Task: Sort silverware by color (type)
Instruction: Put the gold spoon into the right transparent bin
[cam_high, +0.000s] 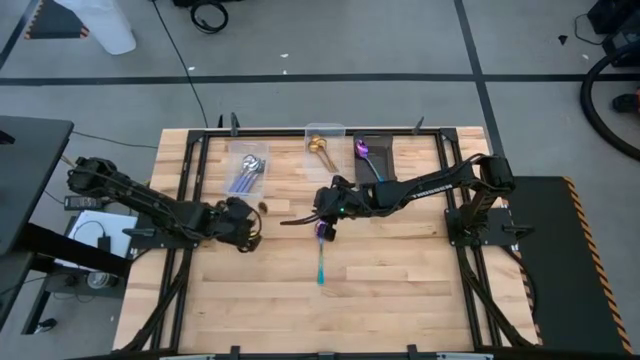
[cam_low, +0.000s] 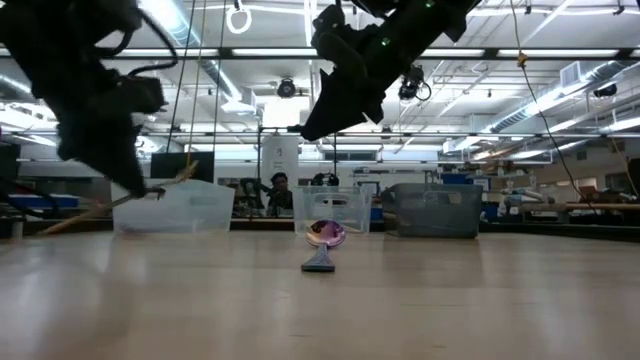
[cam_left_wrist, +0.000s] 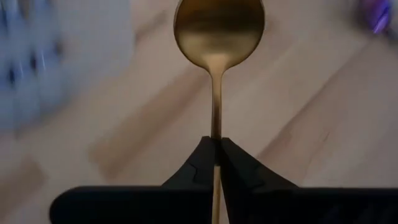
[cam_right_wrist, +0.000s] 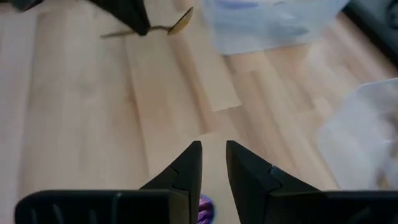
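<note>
The left gripper (cam_left_wrist: 216, 149) is clamped on a gold spoon (cam_left_wrist: 217, 31) whose bowl juts ahead of its fingertips, so the carry to the gold bin (cam_high: 323, 133) comes next, while the right gripper (cam_right_wrist: 213, 155) hovers part-open, empty, just above the purple spoon (cam_high: 321, 243).

Our left arm stretches low across the left side, its tool (cam_left_wrist: 216, 163) pinched tight with both fingers pressed together. Our right arm reaches in from the right toward the middle, wrist raised, its tool (cam_right_wrist: 213, 163) pointing downward with fingers slightly parted, gripping nothing.
</note>
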